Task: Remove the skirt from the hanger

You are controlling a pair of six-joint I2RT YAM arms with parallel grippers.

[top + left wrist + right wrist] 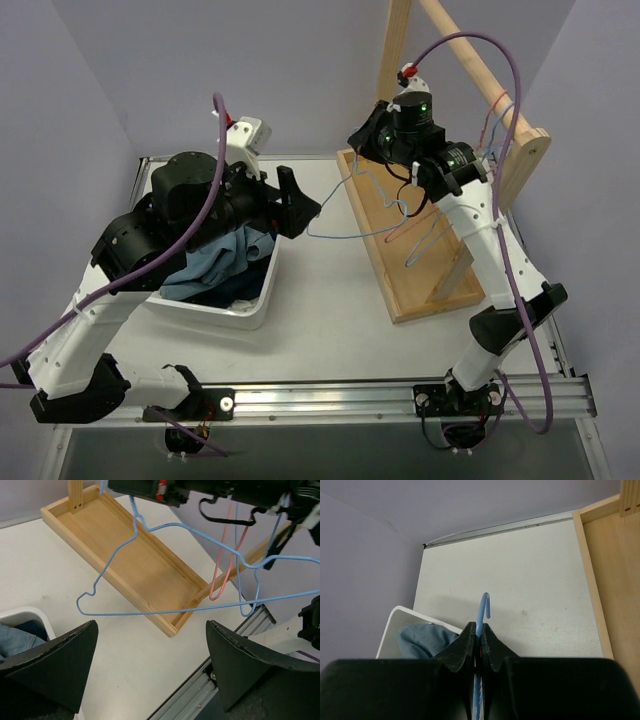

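No white pleated skirt shows in any view. The pink-red wire hanger [223, 567] hangs bare from the wooden rack behind the blue ones, and it also shows in the top view [424, 236]. My right gripper [476, 630] is shut on the hook of a light-blue wire hanger [483, 606] and holds it bare above the rack's tray [352, 205]. My left gripper [150, 630] is open and empty, with its fingers [295, 205] over the right rim of the white bin.
A white bin [262, 300] at the left holds a light-blue denim garment [225, 258] over dark-blue cloth. The wooden rack's tray [385, 260] and its slanted rail [480, 70] stand at the right. Another light-blue hanger [250, 587] hangs on the rack.
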